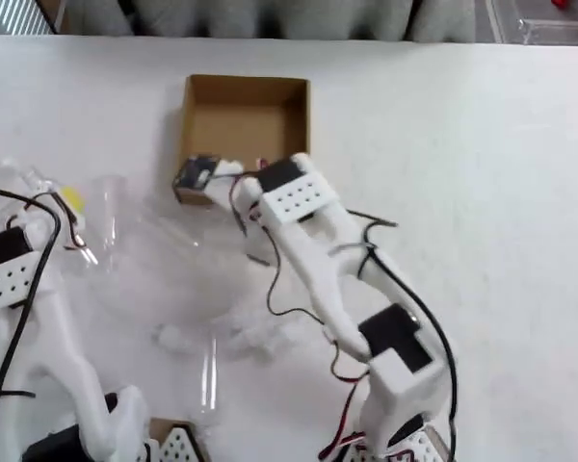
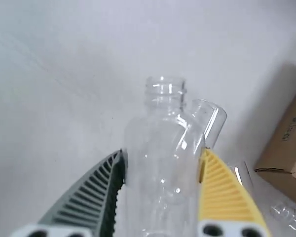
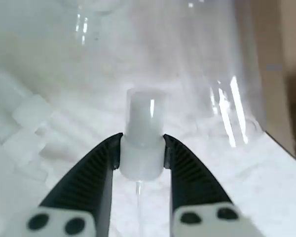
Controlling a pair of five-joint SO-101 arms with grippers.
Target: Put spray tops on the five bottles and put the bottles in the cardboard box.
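Observation:
My left gripper [image 2: 163, 159], one finger grey and one yellow, is shut on a clear plastic bottle [image 2: 163, 143] whose threaded neck is bare. In the high view this gripper [image 1: 65, 206] is at the table's left side. My right gripper [image 3: 142, 144] is shut on a white spray top [image 3: 143, 133], its thin tube hanging below. The right arm [image 1: 299, 197] stretches to the front left corner of the cardboard box [image 1: 246, 120], which holds no bottles. More clear bottles [image 1: 164, 245] lie between the arms.
Loose white spray tops [image 1: 207, 337] lie in a pile on the table near the front; some spray tops [image 3: 24, 123] are beside my right gripper. A second bottle [image 2: 208, 118] lies behind the held one. The box's side [image 2: 286, 143] is close by.

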